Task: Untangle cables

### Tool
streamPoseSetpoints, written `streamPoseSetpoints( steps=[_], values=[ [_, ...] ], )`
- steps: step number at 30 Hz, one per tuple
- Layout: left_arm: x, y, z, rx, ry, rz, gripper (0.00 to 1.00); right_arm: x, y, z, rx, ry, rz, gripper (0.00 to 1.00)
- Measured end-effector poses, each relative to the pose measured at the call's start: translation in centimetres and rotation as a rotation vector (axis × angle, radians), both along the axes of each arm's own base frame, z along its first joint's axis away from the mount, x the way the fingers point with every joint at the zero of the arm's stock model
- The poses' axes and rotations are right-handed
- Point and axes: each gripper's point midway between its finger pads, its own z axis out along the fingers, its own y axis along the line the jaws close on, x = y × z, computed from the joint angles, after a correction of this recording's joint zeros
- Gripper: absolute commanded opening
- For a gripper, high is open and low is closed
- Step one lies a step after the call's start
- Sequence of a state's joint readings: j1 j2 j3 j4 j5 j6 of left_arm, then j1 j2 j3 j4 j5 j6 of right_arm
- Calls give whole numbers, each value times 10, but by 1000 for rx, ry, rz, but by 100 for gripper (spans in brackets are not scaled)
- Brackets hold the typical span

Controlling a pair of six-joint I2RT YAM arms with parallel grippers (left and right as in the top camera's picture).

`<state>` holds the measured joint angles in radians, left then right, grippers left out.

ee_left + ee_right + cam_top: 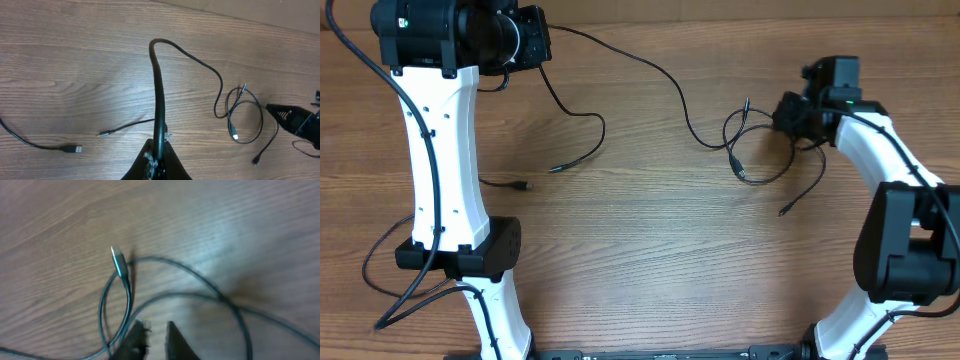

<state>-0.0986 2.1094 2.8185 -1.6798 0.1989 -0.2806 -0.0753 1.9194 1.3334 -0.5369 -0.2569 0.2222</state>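
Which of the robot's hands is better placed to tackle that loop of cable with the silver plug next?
Probably the right hand. It hovers just above the looped cable, fingers slightly apart beside the silver-tipped plug. The left hand is across the table, shut on the long cable leading toward that loop.

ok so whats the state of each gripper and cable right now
left gripper, shut on long cable
right gripper, jaws slightly apart over looped cable
long cable, held partway along, slack
looped cable, on table, crossing itself
usb-plug cable, loose on table, untouched
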Motion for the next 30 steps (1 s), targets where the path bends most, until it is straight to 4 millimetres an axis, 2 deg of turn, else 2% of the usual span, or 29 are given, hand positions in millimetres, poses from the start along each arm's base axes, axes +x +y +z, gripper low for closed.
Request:
streamPoseSetpoints(
  steps=[2,4,5,8,13,22,23,30],
  values=[
    [0,0,0,0,0,0,5,-9,9,-3,28,31,42,36],
    [0,0,0,1,0,-2,5,-14,19,-4,32,44,94,41],
    [0,0,0,1,0,-2,5,-19,33,-5,32,51,151,41],
    [-1,0,0,2,3,-2,4,-26,53,-9,6,61,232,41],
    [-2,0,-1,2,7,-2,5,-38,72,-25,-76,115,304,39],
    [-2,0,-1,2,8,-2,4,-51,71,-58,-146,208,329,36],
    [-2,0,-1,2,8,-2,5,-51,71,-60,-147,214,329,33],
    [-2,0,-1,2,8,-2,4,-50,70,-62,-155,213,333,31]
  ],
)
